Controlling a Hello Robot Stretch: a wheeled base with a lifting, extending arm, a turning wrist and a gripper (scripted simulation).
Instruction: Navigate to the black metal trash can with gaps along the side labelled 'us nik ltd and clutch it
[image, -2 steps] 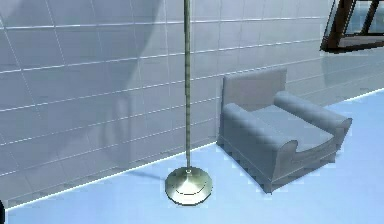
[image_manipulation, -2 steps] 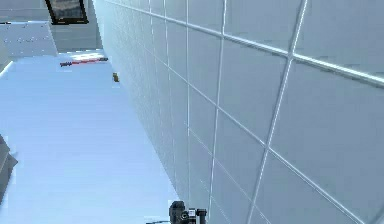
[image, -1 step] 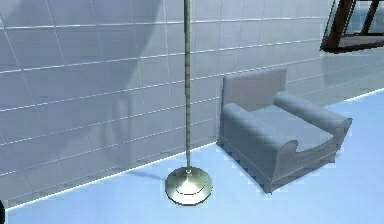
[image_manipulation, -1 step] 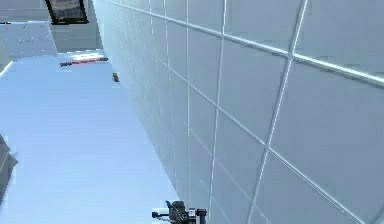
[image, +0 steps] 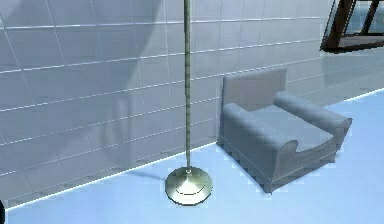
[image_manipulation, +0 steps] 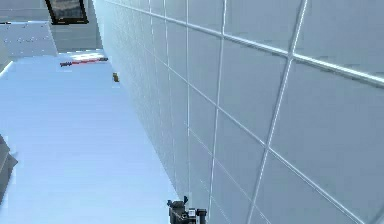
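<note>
Lamp stand (image: 188, 184) beside grey armchair (image: 283, 135), against tiled wall (image: 80, 90); gripper (image_manipulation: 176, 207) near wall, finger state cannot be told.

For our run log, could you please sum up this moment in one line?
ahead: floor lamp, grey armchair, tiled wall | side: gripper low, hold unclear

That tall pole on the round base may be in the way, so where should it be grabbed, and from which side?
Probably the thin upright pole, slim enough to grip; the round base is wide and flat. Come from the forward view's left: the grey armchair stands to its right and the tiled wall behind.
</note>
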